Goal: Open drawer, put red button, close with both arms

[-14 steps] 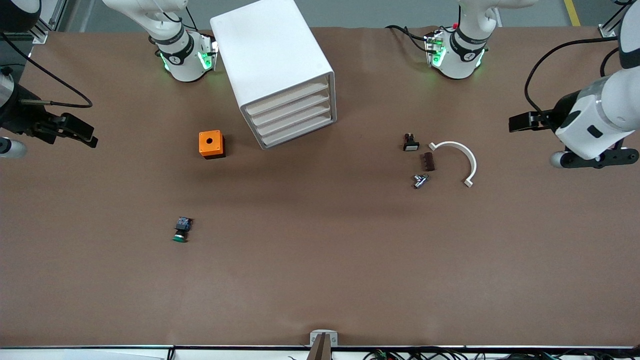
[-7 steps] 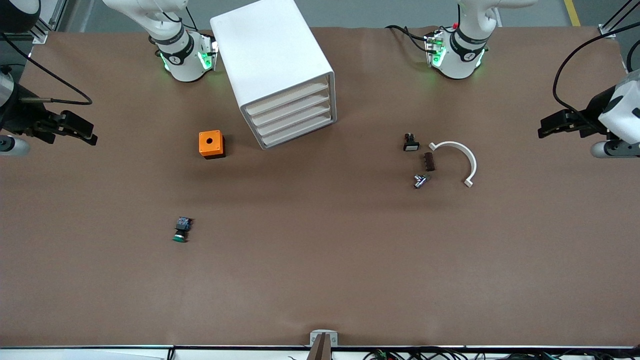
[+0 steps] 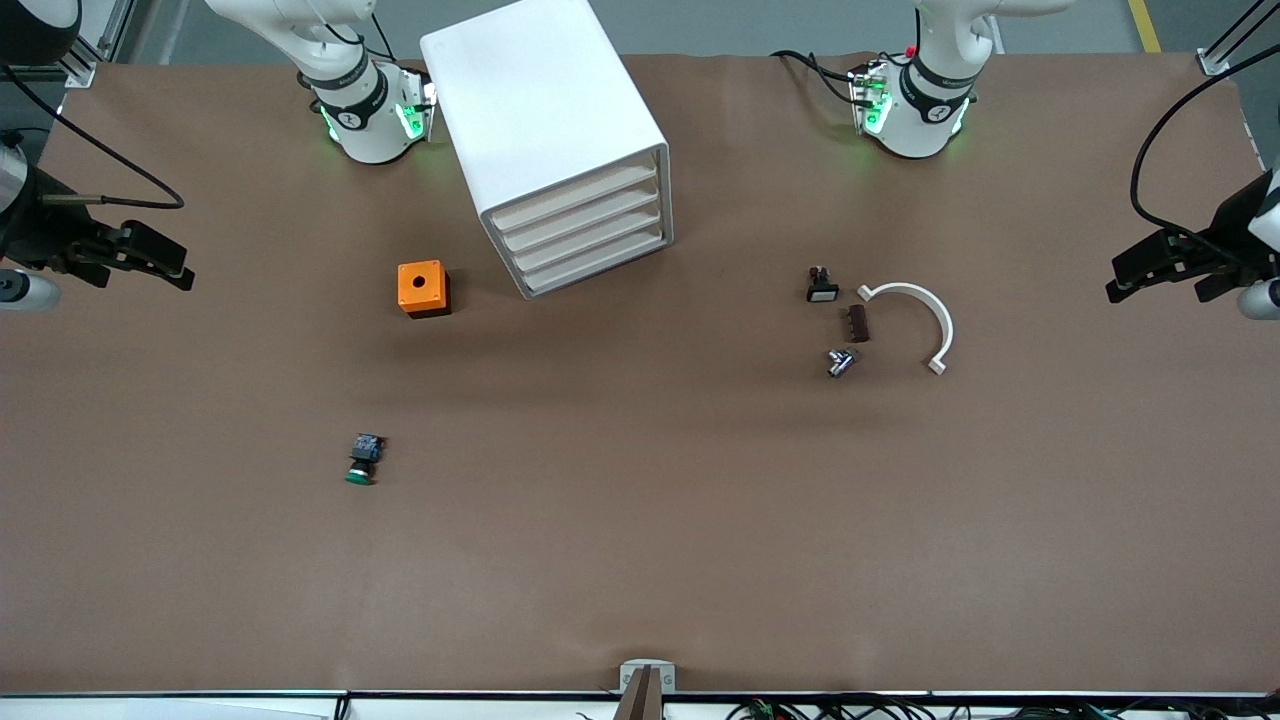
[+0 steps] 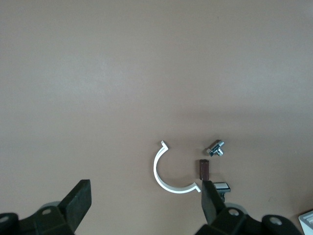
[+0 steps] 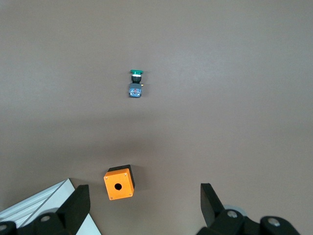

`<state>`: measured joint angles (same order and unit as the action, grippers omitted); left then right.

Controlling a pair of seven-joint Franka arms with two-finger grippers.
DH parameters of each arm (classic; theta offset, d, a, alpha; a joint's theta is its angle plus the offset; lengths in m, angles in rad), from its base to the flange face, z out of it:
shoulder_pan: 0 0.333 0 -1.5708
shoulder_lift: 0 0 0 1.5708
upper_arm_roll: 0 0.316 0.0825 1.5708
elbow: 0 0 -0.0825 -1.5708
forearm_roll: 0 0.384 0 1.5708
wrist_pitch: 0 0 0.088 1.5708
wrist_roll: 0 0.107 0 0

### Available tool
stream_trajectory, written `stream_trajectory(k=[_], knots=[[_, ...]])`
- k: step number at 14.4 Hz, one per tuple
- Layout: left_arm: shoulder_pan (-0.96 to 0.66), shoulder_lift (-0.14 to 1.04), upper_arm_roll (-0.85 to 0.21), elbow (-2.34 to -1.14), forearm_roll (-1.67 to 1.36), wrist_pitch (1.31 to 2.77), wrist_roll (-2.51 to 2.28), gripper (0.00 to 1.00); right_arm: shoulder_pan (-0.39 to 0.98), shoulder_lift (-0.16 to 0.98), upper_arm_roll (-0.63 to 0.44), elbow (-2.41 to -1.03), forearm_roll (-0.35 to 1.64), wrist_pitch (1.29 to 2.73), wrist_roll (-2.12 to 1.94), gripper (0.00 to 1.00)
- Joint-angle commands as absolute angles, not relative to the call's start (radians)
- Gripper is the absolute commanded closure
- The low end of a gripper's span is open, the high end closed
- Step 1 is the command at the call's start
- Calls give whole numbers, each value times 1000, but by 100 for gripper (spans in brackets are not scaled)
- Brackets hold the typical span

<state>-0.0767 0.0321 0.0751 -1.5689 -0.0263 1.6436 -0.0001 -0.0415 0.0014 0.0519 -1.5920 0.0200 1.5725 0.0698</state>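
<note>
Drawer, the topmost of four in the white cabinet, sits flush and shut, so you see only its cream front. You cannot see a red button anywhere; only the green-capped button lies on the table, nearer the front camera than the orange box. Your left gripper hangs over the left arm's end of the table with jaws spread and empty. Your right gripper hangs over the right arm's end, jaws likewise parted, nothing between them. Beside the white curved clip you have a small brown block, a metal fitting and a small black part.
</note>
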Motion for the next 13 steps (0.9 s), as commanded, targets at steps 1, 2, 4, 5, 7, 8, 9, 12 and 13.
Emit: stream_trajectory(k=[1,2,4,5,7,8,9,12,13], knots=[[-66,49,66,-1537,-18,1651,17,1,-61,-31,61,-1626,35,1591,45,0],[-63,52,61,-1519,-20,1651,12,1,-61,-31,61,-1626,35,1595,43,0],[-49,54,31,-1508,-20,1651,3,1,-61,-31,61,-1628,35,1598,41,0],[-19,54,-1,-1506,-20,1651,0,1,-64,-31,61,-1626,35,1601,41,0],[9,55,-34,-1505,-20,1651,-2,1,-66,-31,61,-1629,40,1615,17,0],[8,60,-35,-1505,-18,1651,-3,1,-75,-31,61,-1629,41,1617,8,0],[8,60,-37,-1505,-18,1651,-3,1,-75,-31,61,-1629,41,1617,8,0],[11,60,-40,-1505,-18,1651,-3,1,-77,-31,61,-1631,41,1615,6,0],[8,54,-44,-1505,-21,1649,-2,1,-77,-31,61,-1631,41,1615,6,0]])
